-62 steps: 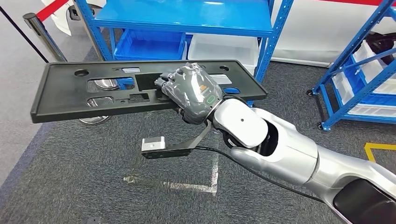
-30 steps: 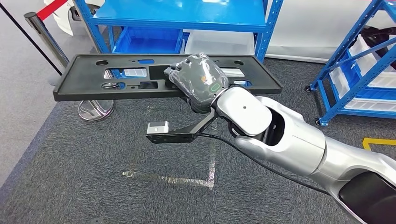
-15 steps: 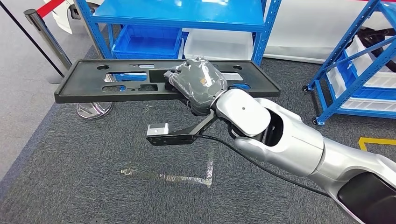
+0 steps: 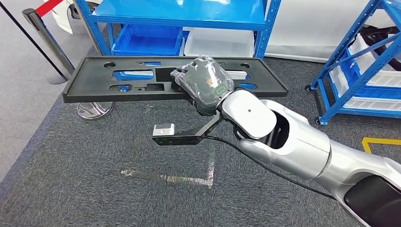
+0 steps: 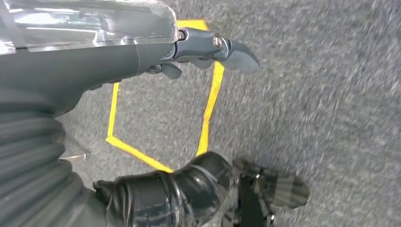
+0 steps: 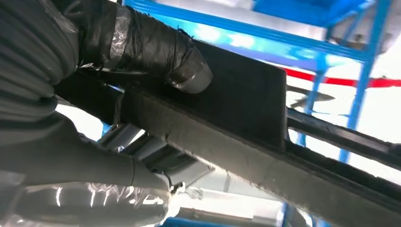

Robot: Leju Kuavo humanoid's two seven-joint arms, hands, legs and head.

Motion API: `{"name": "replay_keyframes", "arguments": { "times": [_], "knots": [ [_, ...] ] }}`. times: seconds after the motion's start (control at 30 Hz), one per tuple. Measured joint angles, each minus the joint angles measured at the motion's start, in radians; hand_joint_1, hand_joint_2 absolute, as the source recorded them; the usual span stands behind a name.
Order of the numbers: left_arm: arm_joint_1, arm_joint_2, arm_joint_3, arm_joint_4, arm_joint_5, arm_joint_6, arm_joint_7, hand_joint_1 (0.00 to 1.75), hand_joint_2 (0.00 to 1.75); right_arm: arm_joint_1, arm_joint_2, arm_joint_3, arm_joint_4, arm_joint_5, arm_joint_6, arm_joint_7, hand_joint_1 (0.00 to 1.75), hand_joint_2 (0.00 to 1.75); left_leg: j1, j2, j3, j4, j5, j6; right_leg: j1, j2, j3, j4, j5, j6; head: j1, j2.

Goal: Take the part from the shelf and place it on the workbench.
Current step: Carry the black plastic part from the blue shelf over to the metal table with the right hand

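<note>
The part (image 4: 94, 85) is a long flat black plastic panel with several cut-outs, held roughly level above the dark carpet. My right hand (image 4: 205, 82), in a clear-wrapped grey cover, grips it at the middle of its near edge. From the right wrist view, the taped thumb (image 6: 151, 52) presses on one face of the panel (image 6: 246, 109) while the fingers wrap under its edge. My left hand (image 5: 94, 61) hangs over the floor, its fingers apart and holding nothing.
A blue shelf (image 4: 179, 14) stands just beyond the panel, with blue bins (image 4: 146, 40) and a white bin (image 4: 220, 42) low in it. A stanchion post (image 4: 45, 40) and chrome base (image 4: 94, 109) are at left. Another blue rack (image 4: 359, 71) is at right. Tape marks (image 4: 165, 178) cross the carpet.
The whole view has shifted a little, so the camera moved. The panel now sits more level and farther right in the picture, still in my right hand's grip.
</note>
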Motion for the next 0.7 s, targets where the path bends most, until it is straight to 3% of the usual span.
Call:
{"name": "replay_keyframes", "arguments": {
  "times": [0.07, 0.17, 0.2, 0.23, 0.27, 0.33, 0.4, 0.43, 0.5, 0.53, 0.63, 0.7],
  "knots": [
    [0.0, -0.001, 0.0, 0.0, 0.0, 0.0, 0.001, 0.0, 1.75, -0.001, 0.0, 0.0, 0.0, 0.008, 0.001, 0.002, 1.75, 1.75, 0.001, 0.002, -0.02, 0.042, -0.031, -0.008, -0.003, -0.009, 0.003, -0.011, 0.007, -0.013, -0.004, 0.0],
    [0.001, -0.001, 0.0, 0.0, 0.0, 0.001, 0.001, 0.0, 1.75, 0.0, 0.0, 0.0, 0.0, 0.017, 0.006, 0.004, 1.75, 1.75, 0.002, 0.003, -0.103, 0.226, -0.117, -0.015, -0.001, -0.025, 0.003, -0.013, 0.009, -0.02, -0.01, 0.0],
    [0.002, 0.0, 0.0, 0.0, 0.001, 0.002, 0.001, 0.0, 1.75, 0.001, 0.0, 0.0, 0.0, 0.018, 0.007, 0.004, 1.75, 1.75, 0.002, 0.003, -0.122, 0.268, -0.126, -0.016, 0.0, -0.03, 0.003, -0.012, 0.008, -0.021, -0.01, 0.0],
    [0.003, 0.0, 0.0, 0.0, 0.001, 0.002, 0.001, 0.0, 1.75, 0.002, 0.0, 0.0, 0.0, 0.019, 0.008, 0.004, 1.75, 1.75, 0.002, 0.004, -0.123, 0.271, -0.115, -0.016, 0.001, -0.037, 0.003, -0.011, 0.008, -0.022, -0.01, 0.0],
    [0.003, 0.0, 0.0, 0.0, 0.001, 0.002, 0.002, 0.0, 1.75, 0.003, 0.0, 0.0, 0.0, 0.019, 0.009, 0.004, 1.75, 1.75, 0.002, 0.007, -0.104, 0.232, -0.087, -0.014, 0.002, -0.043, 0.003, -0.01, 0.007, -0.022, -0.01, 0.0],
    [0.002, 0.0, 0.0, 0.0, 0.001, 0.002, 0.002, 0.0, 1.75, 0.003, 0.0, 0.0, 0.0, 0.02, 0.009, 0.004, 1.75, 1.75, -0.004, 0.04, -0.034, 0.09, -0.025, -0.008, 0.006, -0.056, 0.006, -0.009, 0.005, -0.02, -0.011, 0.0],
    [-0.002, 0.0, 0.0, 0.0, 0.001, 0.002, 0.002, 0.0, 1.75, 0.001, 0.0, 0.0, 0.0, 0.021, 0.01, 0.004, 1.75, 1.75, -0.013, 0.064, 0.005, 0.005, -0.001, 0.004, 0.012, -0.068, 0.005, -0.008, 0.004, -0.014, -0.01, 0.0],
    [-0.003, 0.0, 0.0, 0.0, 0.001, 0.002, 0.002, 0.0, 1.75, 0.001, 0.0, 0.0, 0.0, 0.021, 0.01, 0.004, 1.75, 1.75, -0.017, 0.063, 0.005, -0.003, -0.002, 0.01, 0.015, -0.076, 0.005, -0.008, 0.005, -0.01, -0.01, 0.0],
    [-0.002, 0.0, 0.0, 0.0, 0.001, 0.001, 0.002, 0.0, 1.75, 0.0, 0.0, 0.0, 0.0, 0.021, 0.01, 0.004, 1.75, 1.75, -0.013, 0.041, 0.003, -0.007, 0.006, 0.022, 0.014, -0.086, 0.005, -0.007, 0.002, -0.001, -0.01, 0.0],
    [-0.001, -0.001, 0.0, 0.0, 0.001, 0.0, 0.001, 0.0, 1.75, 0.0, 0.0, 0.0, 0.0, 0.022, 0.01, 0.004, 1.75, 1.75, -0.011, 0.031, 0.003, -0.011, 0.01, 0.027, 0.013, -0.075, 0.0, 0.005, -0.009, 0.005, -0.009, 0.0],
    [-0.001, -0.001, 0.0, 0.0, 0.001, -0.003, 0.0, 0.0, 1.75, 0.0, 0.0, 0.0, -0.001, 0.026, 0.01, 0.004, 1.75, 1.75, -0.007, 0.001, 0.002, -0.017, 0.019, 0.041, 0.006, -0.019, -0.064, 0.153, -0.095, 0.018, -0.005, 0.0],
    [-0.003, -0.001, 0.0, 0.0, 0.001, -0.004, 0.0, 0.0, 1.75, 0.002, 0.0, 0.0, 0.0, 0.028, 0.012, 0.004, 1.75, 1.75, -0.007, -0.021, -0.002, -0.016, 0.022, 0.044, 0.005, -0.007, -0.109, 0.25, -0.128, 0.019, -0.004, 0.0]
  ]
}}
